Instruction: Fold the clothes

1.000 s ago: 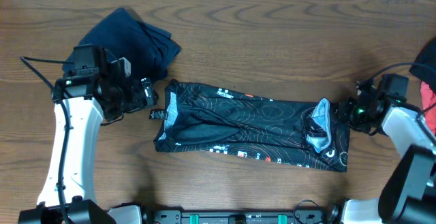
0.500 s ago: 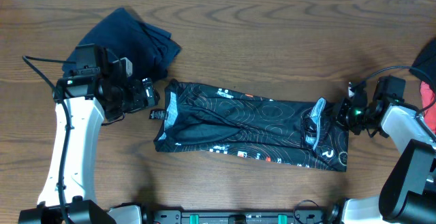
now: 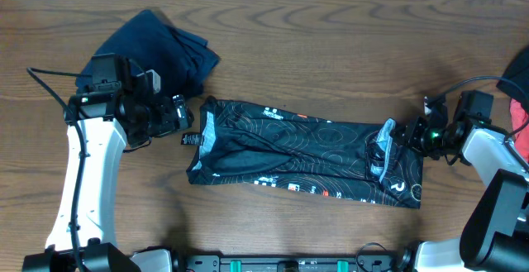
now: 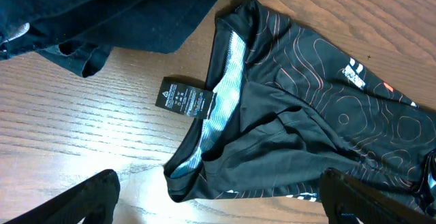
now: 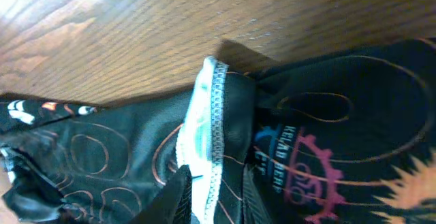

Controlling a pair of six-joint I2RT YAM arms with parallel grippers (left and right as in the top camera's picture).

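Dark blue garment point(image 3: 161, 49) on table point(image 3: 331, 57) just beside black jersey point(image 3: 306, 152)

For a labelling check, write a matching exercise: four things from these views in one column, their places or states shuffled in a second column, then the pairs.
1 jersey
2 dark blue garment
3 black tag
4 left fingers

A wide apart
B bunched up, far left
C on the bare table by the jersey's left end
D laid long across the middle

Pairs: 1-D, 2-B, 3-C, 4-A
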